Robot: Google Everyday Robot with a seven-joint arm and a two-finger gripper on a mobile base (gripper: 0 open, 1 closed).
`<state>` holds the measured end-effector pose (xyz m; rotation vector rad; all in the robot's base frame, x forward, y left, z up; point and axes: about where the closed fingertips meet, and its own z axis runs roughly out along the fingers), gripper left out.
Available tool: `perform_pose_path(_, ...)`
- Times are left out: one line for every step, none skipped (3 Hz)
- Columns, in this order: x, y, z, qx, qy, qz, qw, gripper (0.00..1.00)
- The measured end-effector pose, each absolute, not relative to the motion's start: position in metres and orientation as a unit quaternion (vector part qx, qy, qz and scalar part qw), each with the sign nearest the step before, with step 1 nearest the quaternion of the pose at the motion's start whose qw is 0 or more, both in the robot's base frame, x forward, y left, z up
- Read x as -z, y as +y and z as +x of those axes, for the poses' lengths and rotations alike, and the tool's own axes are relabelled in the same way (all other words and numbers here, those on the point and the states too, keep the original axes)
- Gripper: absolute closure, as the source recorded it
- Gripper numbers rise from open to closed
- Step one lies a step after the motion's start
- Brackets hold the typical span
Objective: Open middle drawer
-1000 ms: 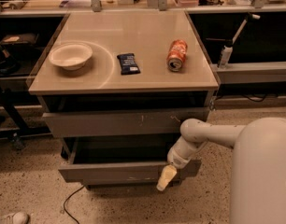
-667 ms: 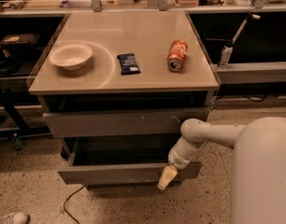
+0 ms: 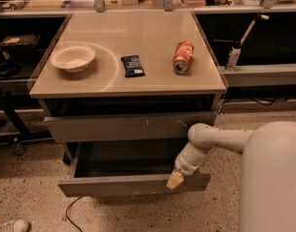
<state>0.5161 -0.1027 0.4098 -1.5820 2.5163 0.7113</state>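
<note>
So the robot's pale-tipped gripper (image 3: 175, 180) sits at the top edge of the wide grey flat-fronted middle drawer (image 3: 124, 185), which is pulled out and stretches off to its left. The gripper is partly open; can't tell whether it's holding anything. Just above it is the scratched taller grey drawer front (image 3: 114, 128). Higher up are an orange soda can (image 3: 183, 57) lying on its side, a dark snack packet (image 3: 132, 65) and, further left, a white round bowl (image 3: 73, 57).

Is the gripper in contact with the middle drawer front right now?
Cannot tell. In the camera view the gripper overlaps the front edge of the middle drawer near its right end; depth hides any gap.
</note>
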Motion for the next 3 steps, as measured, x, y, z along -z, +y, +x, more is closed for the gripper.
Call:
perform_pose_path(-0.4098, -0.1027, 0.5161, -0.233, 0.823, -0.517, 0.043, 0.87)
perform_pose_path(-0.4105, -0.1013, 0.5170, -0.233, 0.821, -0.519, 0.044, 1.00)
perform_pose_path(-0.4119, -0.1071, 0.5089, -0.234, 0.823, -0.515, 0.042, 1.00)
